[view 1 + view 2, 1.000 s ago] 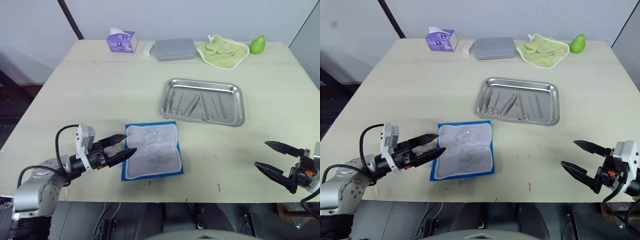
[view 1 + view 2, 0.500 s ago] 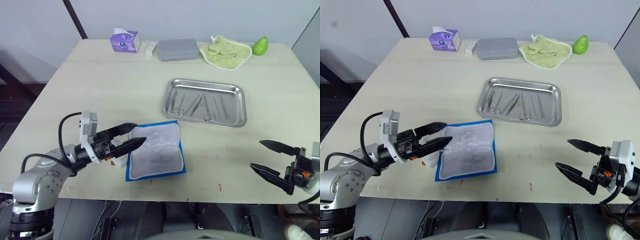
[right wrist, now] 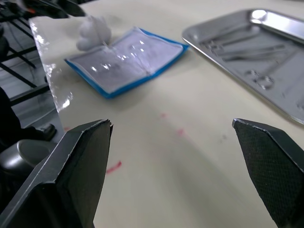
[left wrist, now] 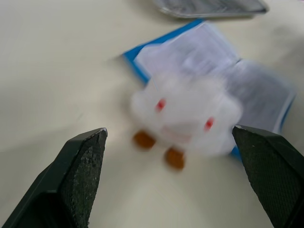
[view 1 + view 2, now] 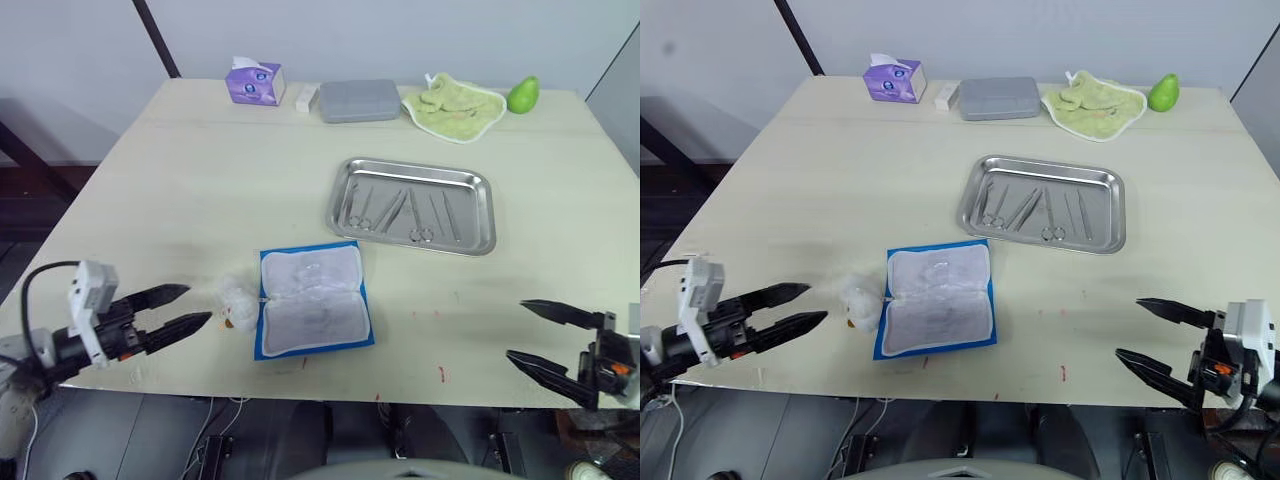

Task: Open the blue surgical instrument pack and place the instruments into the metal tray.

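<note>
Blue surgical instrument pack (image 5: 314, 311) lay open, lining up, near table's front edge, long axis roughly front to back; pockets looked empty. Left gripper (image 5: 183, 309) was nearer, off pack's left side w/ fingers spread, holding nothing; a small white wad (image 5: 236, 298) sat between it and pack. Right gripper (image 5: 545, 337) was well apart at front right, also spread & empty. Instruments (image 5: 400, 213) lay in metal tray (image 5: 483, 240), behind pack.

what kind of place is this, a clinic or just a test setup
Most likely a lab test bench, not a clinic: one plain table carries a steel tray of surgical instruments alongside unrelated props such as a tissue box and a green pear.
</note>
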Robot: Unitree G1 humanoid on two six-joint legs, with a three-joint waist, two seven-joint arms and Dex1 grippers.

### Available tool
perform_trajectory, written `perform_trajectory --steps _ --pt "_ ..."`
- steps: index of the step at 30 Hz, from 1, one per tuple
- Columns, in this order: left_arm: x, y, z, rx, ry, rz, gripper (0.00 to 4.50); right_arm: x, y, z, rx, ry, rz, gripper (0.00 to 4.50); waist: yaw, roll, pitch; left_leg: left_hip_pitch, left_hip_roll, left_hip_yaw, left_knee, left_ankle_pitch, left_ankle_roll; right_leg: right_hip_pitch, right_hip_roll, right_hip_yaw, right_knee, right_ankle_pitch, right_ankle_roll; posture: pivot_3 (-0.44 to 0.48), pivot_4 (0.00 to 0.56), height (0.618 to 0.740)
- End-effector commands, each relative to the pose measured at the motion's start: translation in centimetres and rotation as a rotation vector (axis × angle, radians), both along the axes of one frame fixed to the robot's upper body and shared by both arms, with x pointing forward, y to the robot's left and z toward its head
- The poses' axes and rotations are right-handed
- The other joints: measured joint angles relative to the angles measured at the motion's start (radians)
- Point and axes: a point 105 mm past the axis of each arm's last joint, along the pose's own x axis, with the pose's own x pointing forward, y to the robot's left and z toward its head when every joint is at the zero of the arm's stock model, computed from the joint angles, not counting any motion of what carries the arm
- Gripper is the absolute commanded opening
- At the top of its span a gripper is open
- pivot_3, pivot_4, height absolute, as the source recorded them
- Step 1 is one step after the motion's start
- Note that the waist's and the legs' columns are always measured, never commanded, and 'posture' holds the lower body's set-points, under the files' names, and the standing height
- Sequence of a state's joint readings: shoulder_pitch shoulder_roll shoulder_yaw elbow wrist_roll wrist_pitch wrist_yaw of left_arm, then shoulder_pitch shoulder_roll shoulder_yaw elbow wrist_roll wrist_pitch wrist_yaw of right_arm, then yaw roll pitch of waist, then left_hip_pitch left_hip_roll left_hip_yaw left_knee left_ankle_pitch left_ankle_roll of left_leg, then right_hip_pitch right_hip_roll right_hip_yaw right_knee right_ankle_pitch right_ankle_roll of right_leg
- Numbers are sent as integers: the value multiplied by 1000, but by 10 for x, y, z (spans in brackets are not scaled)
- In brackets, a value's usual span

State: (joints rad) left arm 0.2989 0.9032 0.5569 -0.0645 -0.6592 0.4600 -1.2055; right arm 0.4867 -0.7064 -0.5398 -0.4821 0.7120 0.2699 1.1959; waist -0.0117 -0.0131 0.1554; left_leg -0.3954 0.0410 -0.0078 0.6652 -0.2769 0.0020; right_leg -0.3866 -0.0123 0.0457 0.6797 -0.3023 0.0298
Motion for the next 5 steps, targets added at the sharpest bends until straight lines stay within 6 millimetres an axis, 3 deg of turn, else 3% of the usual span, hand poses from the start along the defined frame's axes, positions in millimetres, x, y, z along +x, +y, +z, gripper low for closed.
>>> perform_trajectory --steps 1,5 --pt "-4 6 6 34 -57 8 4500 -2 -9 7 -20 -44 -24 4464 1 0 0 0 0 0 0 0 0 0 -1 0 0 0 0 0 150 740" --pt "-9 7 1 30 -50 14 4500 -4 -15 5 -27 -33 -38 4464 1 -1 0 0 0 -1 1 0 0 1 -2 -2 0 0 0 0 150 740"
